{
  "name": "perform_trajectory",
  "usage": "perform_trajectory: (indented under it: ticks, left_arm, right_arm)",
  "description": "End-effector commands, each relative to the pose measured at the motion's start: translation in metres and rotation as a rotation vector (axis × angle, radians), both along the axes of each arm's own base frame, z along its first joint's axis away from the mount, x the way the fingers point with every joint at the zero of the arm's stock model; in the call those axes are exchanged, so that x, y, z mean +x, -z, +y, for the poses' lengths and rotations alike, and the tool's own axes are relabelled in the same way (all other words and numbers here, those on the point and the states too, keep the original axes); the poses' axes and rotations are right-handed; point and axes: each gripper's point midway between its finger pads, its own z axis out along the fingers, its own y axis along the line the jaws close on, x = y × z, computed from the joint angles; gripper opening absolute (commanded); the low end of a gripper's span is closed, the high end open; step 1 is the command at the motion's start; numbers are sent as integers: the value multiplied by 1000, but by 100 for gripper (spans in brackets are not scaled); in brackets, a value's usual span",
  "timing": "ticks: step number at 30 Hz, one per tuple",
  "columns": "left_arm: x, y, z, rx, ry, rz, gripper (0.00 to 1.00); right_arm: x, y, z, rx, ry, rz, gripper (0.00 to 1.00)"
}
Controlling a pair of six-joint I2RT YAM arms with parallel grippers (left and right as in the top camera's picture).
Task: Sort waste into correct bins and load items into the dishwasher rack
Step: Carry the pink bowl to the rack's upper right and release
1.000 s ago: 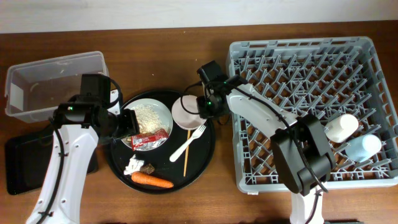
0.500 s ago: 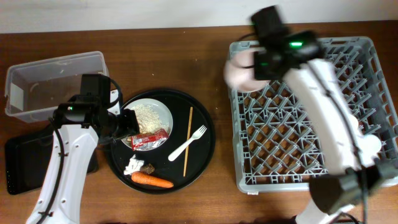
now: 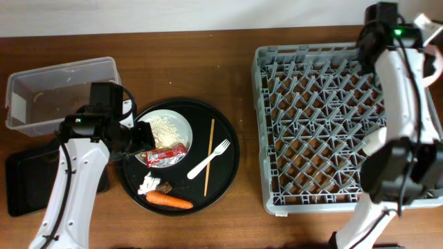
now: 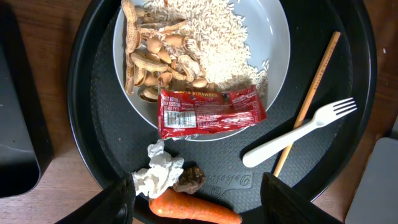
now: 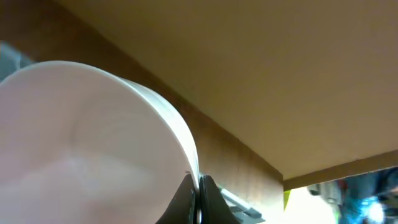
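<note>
The right gripper [image 5: 196, 190] is pinching the rim of a pale bowl [image 5: 93, 143] and holding it high at the far right corner of the rack [image 3: 325, 124], with the bowl not yet set among the pegs. Most of the job appears to be waiting. The left gripper [image 4: 196, 186], jaws spread wide and holding nothing, is hovering over the black tray [image 3: 228, 176], where everything else is lying unsorted. A plate [image 4: 273, 43] is carrying rice [image 4: 217, 37] and peanut shells [image 4: 155, 56], with a red wrapper [image 4: 208, 112] lying across its near edge. Below it, a crumpled tissue [image 4: 158, 174], a small brown lump [image 4: 189, 179] and a carrot [image 4: 193, 211] are sitting close together. A white fork [image 4: 298, 134] is lying across a chopstick [image 4: 311, 93]. The clear bin [image 3: 62, 90] and the dark bin [image 3: 21, 183] on the worktop's left are showing no sorted waste that can be made out. One white piece [image 3: 374, 144] is showing in the rack beside the right arm. By this reading, loading is well under way, and the waste, plate, fork and chopstick are all awaiting handling.
</note>
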Motion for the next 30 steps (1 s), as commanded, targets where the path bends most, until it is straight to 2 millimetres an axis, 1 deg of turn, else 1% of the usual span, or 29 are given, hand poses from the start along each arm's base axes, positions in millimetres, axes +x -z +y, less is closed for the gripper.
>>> perform_trajectory:
  ticks: [1,2,3,4,6,8,10,12,15,17,18,19,21,22,24,25,26,27,28,29,30]
  left_arm:
    - [0,-6,2,1,-14,-18,64]
    - [1,-6,2,0,-15,-19,64]
    - [1,-6,2,0,-14,-21,64]
    - [2,-6,2,0,-14,-23,64]
    - [3,-6,0,-7,-13,-28,64]
    - [4,-7,-2,-22,-8,-32,64]
    - [4,-7,-2,-22,-8,-32,64]
    - [4,-7,-2,-22,-8,-32,64]
    - [5,-7,-2,-22,-9,-37,64]
    - [5,-8,-2,-22,-8,-40,65]
    - [5,-8,-2,-22,-8,-40,65]
    - [5,-8,-2,-22,-8,-40,68]
    - [5,-8,-2,-22,-8,-40,70]
    - [5,-8,-2,-22,-8,-40,70]
    - [5,-8,-2,-21,-8,-40,71]
    - [5,-8,-2,-21,-8,-40,73]
    - [5,-8,-2,-21,-8,-40,74]
    - [5,-8,-2,-21,-8,-39,75]
    - [5,-8,-2,-21,-8,-39,75]
    - [5,-7,-2,-21,-8,-39,75]
    - [4,-7,-2,-21,-8,-35,75]
  right_arm:
    - [14,51,-3,-33,16,122,4]
    - [19,70,0,-25,5,163,4]
    - [23,80,5,-15,-5,180,4]
    - [26,87,9,-4,-15,187,4]
    - [32,102,24,48,-48,194,4]
    - [36,111,38,104,-78,193,4]
    - [36,115,44,132,-90,203,4]
    - [32,118,47,150,-94,235,4]
    - [22,130,56,244,-100,285,6]
    - [17,135,65,294,-109,310,16]
    - [16,134,71,304,-120,317,17]
    - [16,131,76,312,-129,318,18]
    - [15,119,92,338,-163,299,20]
    - [15,109,101,357,-187,274,21]
    - [13,93,114,399,-218,231,22]
    - [10,80,121,437,-237,188,27]
    - [5,65,126,475,-252,147,28]
    - [-2,48,131,520,-269,96,34]
    - [-9,31,133,545,-282,51,43]
    - [-21,14,137,587,-297,8,59]
    - [-33,0,145,658,-328,-29,85]
